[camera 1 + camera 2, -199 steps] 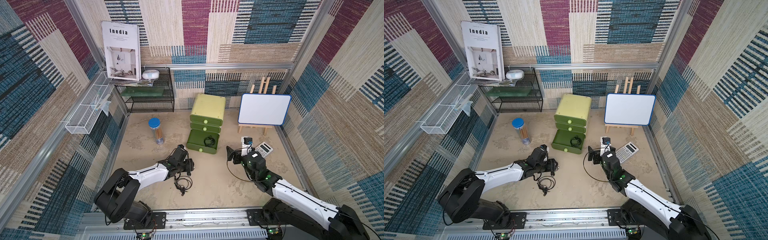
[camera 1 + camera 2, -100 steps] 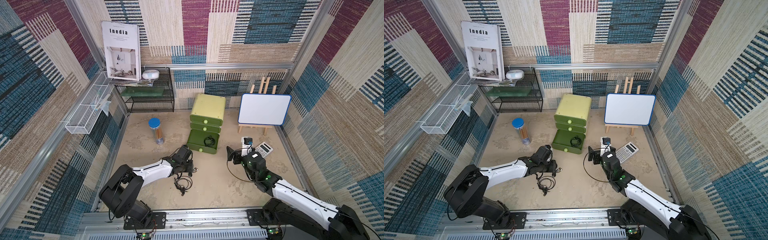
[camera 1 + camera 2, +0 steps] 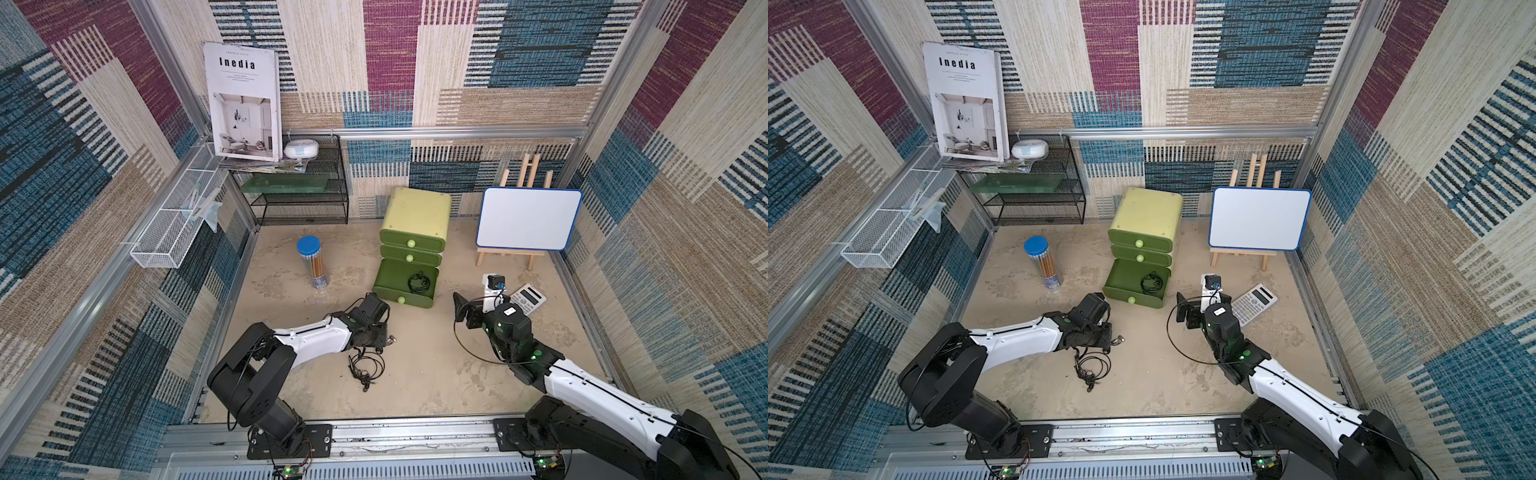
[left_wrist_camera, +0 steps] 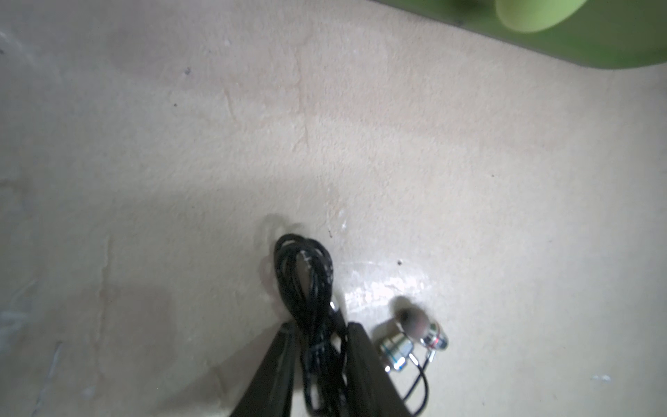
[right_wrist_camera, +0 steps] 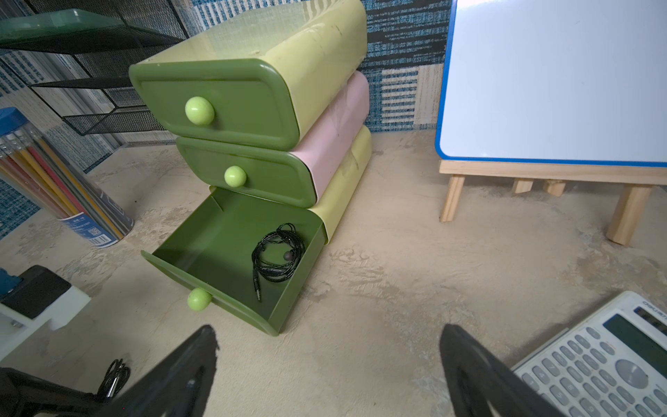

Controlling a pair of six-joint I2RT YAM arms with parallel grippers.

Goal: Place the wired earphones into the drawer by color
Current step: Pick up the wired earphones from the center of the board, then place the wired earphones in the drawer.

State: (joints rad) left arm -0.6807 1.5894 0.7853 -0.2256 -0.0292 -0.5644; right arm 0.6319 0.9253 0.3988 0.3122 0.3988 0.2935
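Clamps a loop of the black earphones (image 4: pixel 303 274) in the left end effector (image 4: pixel 321 326), with both fingers (image 4: pixel 361 361) drawn in tight on either side of the cable bundle, low at the desk (image 4: pixel 361 144). Leaves the two metallic earbuds (image 4: pixel 415 332) of that set lying on the desk just beside one finger, outside the grip. In both top views, shows another black set lying loose on the desk, on the near side of the left wrist and apart from the front of the open bottom drawer (image 3: pixel 390 276).

Holds the right end effector (image 5: pixel 330 332) spread wide with nothing between the fingers, above the desk and facing the green chest of drawers (image 5: pixel 288 72), with a calculator (image 5: pixel 595 361) just beside one finger.

Contains, in the open drawer, a third black set (image 5: pixel 276 252), coiled by the side wall nearer the right arm, plug pointing toward the drawer front. Shows the upper two drawers shut. Places a whiteboard (image 3: pixel 528 218) and a pencil tub (image 3: pixel 313 266) on either side of the chest.
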